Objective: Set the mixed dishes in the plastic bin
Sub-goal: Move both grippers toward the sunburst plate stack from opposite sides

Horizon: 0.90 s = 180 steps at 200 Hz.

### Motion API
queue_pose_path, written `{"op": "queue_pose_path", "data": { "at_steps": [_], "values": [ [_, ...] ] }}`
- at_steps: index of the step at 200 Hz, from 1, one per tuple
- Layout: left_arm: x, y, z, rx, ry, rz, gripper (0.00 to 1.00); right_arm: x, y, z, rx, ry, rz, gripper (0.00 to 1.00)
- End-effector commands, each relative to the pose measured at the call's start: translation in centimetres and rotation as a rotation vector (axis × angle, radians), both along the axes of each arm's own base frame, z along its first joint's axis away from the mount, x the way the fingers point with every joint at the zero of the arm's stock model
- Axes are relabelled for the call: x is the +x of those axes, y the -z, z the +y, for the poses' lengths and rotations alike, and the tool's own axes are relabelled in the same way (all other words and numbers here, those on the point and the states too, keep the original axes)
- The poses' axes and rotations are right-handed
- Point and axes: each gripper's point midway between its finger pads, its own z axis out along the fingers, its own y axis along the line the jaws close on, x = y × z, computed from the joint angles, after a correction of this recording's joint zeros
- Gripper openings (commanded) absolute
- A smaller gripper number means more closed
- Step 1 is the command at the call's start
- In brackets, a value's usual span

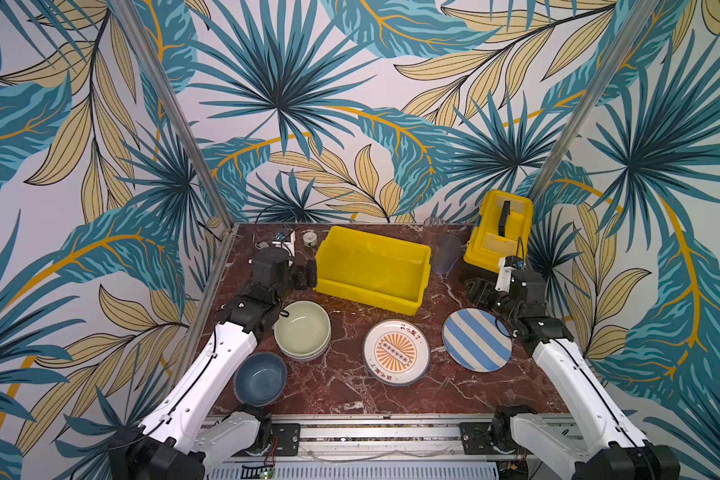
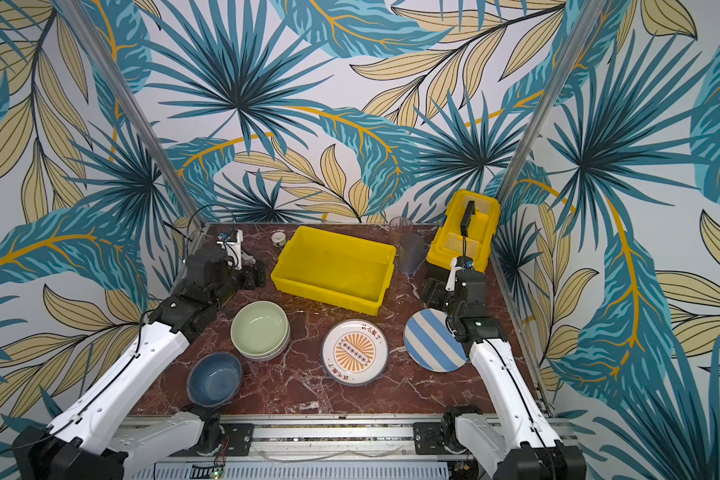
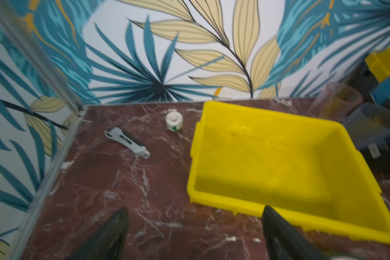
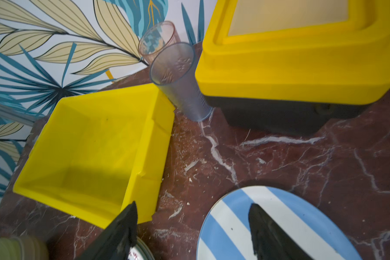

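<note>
**Dishes all on the counter, bin empty**

Plates here look stiff, glazed and breakable. They lie flat, so the rim is the only hold. The striped plate (image 1: 476,340) and the printed plate (image 1: 395,352) probably need a finger worked under an edge, and may skid on the smooth counter (image 1: 341,382). The stacked green bowls (image 1: 302,329) and the blue bowl (image 1: 260,378) offer an upright wall to pinch and are likely heavier. Two tumblers (image 1: 447,253), light and easy to tip, stand between the bin (image 1: 371,266) and the toolbox (image 1: 499,232). The bin sits back-centre.

The left arm reaches up the left side with its wrist turned inward. The left tool (image 3: 195,225) is beside the bin's end, fingers apart and empty. The right arm reaches up the right side. The right tool (image 4: 194,209) hovers high at the striped plate's far edge, fingers apart, holding nothing.
</note>
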Motion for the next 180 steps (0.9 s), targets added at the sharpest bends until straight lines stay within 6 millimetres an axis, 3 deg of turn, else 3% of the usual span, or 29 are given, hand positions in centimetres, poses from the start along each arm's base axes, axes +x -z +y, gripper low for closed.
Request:
{"op": "queue_pose_path", "data": {
  "at_steps": [1,63,108,133,157,180],
  "values": [
    [-3.6,1.5,-2.2,-0.061,0.088,0.158,0.86,-2.2,1.6,1.7,0.063,-0.061,0.086,0.78],
    [-8.2,4.4,-9.6,-0.227,0.322,0.376,0.70,-4.5,3.3,5.7,0.156,-0.226,0.149,0.75],
    [-10.2,7.6,-13.5,-0.181,0.336,0.483,0.67,-6.5,5.0,8.6,0.205,-0.340,0.233,0.68],
    [-11.0,10.5,-14.8,-0.181,0.328,0.591,0.62,-7.4,5.7,9.9,0.231,-0.377,0.254,0.64],
    [-11.1,13.9,-14.7,-0.108,0.267,0.652,0.52,-8.0,6.9,10.7,0.255,-0.398,0.283,0.58],
    [-11.3,15.8,-15.4,-0.048,0.253,0.684,0.47,-8.2,7.9,11.6,0.277,-0.419,0.278,0.54]
  ]
}}
